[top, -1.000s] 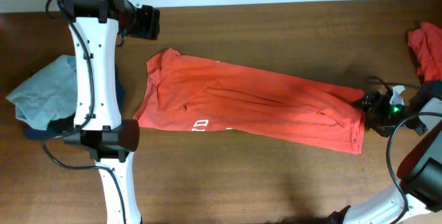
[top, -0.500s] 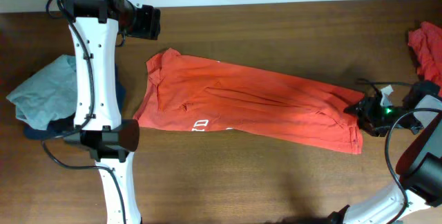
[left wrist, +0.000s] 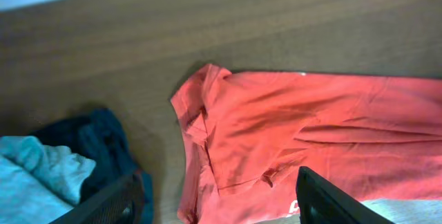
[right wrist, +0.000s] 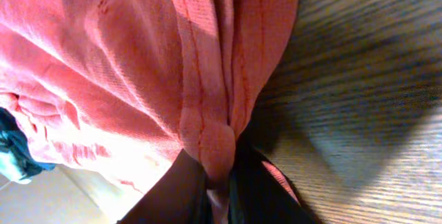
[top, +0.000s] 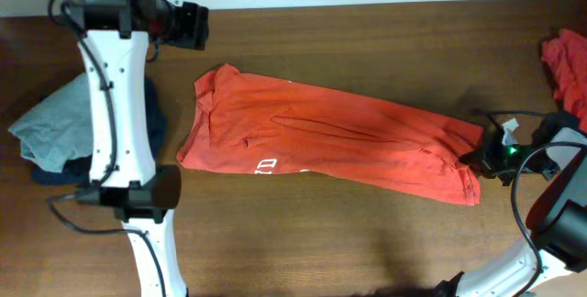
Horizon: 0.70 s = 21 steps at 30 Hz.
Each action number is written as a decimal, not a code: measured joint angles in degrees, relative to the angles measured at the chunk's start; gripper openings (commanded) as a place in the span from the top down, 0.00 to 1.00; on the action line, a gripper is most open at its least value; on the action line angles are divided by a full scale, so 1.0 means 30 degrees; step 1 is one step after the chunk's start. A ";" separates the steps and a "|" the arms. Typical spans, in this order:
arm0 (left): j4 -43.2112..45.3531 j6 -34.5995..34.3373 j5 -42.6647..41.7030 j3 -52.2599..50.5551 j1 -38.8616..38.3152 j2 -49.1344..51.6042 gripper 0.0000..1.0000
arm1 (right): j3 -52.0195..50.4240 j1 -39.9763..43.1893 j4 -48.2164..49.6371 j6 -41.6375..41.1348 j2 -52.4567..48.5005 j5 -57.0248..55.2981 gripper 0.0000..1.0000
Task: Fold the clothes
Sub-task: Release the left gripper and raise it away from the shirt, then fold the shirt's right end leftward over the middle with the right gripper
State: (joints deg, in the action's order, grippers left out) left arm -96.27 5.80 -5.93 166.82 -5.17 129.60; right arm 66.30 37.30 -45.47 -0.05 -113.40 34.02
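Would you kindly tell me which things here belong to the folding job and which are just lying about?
In hand: orange shirt; right gripper shut on its end.
Lying by, untouched: grey-blue garment; navy garment; red garment at the right edge.

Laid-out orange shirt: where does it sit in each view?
Overhead: orange shirt spans the middle, slanting down rightward.
Left wrist: orange shirt fills the right half.
Right wrist: orange shirt fills the upper left, hem pinched in right gripper.
Shared landmark: brown wooden table.
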 measured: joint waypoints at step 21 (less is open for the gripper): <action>0.0699 0.0000 0.0007 0.0007 0.2186 -0.4626 0.23 | 1.2575 0.0605 -1.0943 -0.1763 0.1217 -0.5282 0.96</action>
State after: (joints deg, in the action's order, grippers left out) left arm -94.17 5.80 -5.91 166.84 1.39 115.72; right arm 104.03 39.11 -78.30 -5.34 -109.75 18.17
